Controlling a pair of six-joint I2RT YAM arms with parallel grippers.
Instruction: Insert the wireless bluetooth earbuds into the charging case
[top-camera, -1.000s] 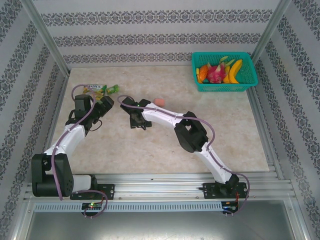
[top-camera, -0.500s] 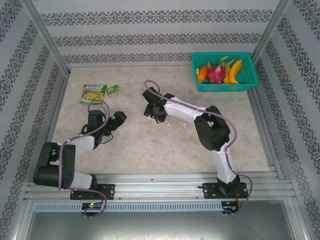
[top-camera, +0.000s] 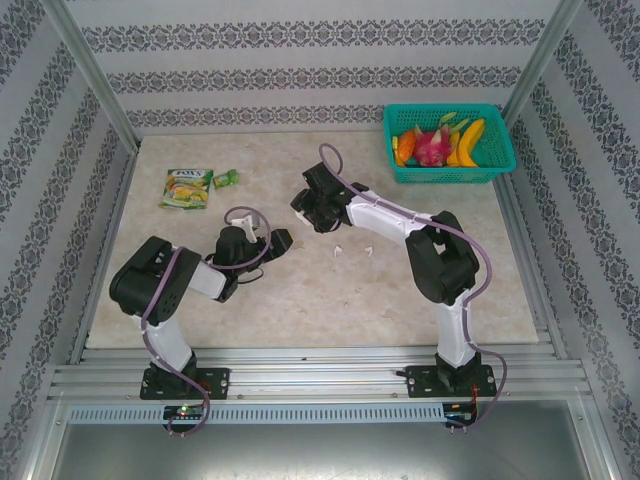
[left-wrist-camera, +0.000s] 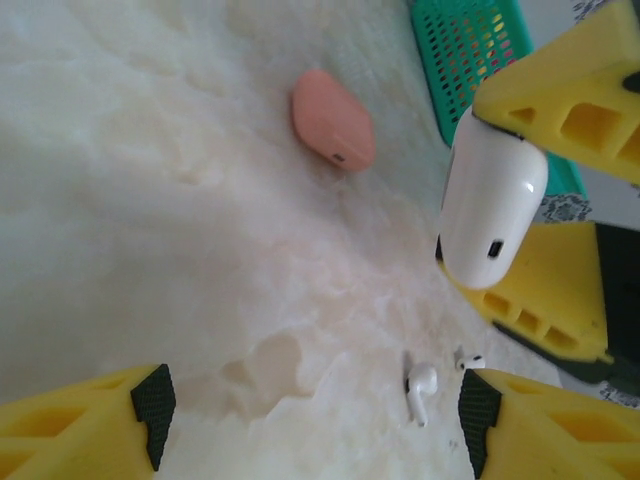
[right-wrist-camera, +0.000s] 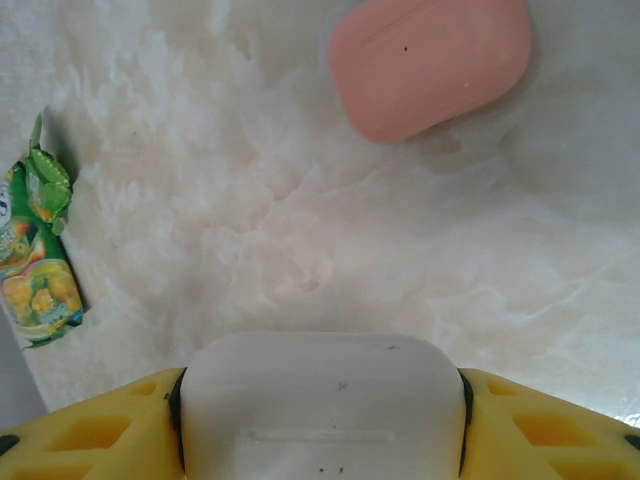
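Your right hand (right-wrist-camera: 320, 430) is clamped on the white charging case (left-wrist-camera: 492, 200). Two white earbuds (left-wrist-camera: 420, 388) lie loose on the tabletop (left-wrist-camera: 150, 200) near that case, so nothing is inserted yet. Your left hand (left-wrist-camera: 316, 405) stands open and empty, also near that case; picking and seating remain.

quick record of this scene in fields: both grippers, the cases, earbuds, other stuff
right gripper: shut on the white case
left gripper: open, nothing between its fingers
white case: looks closed, clamped by its two sides
pink case: looks closed, lying free on the table
white earbuds: two, loose on the table, not in a case
other: fruit basket at the far right, snack packet at the far left
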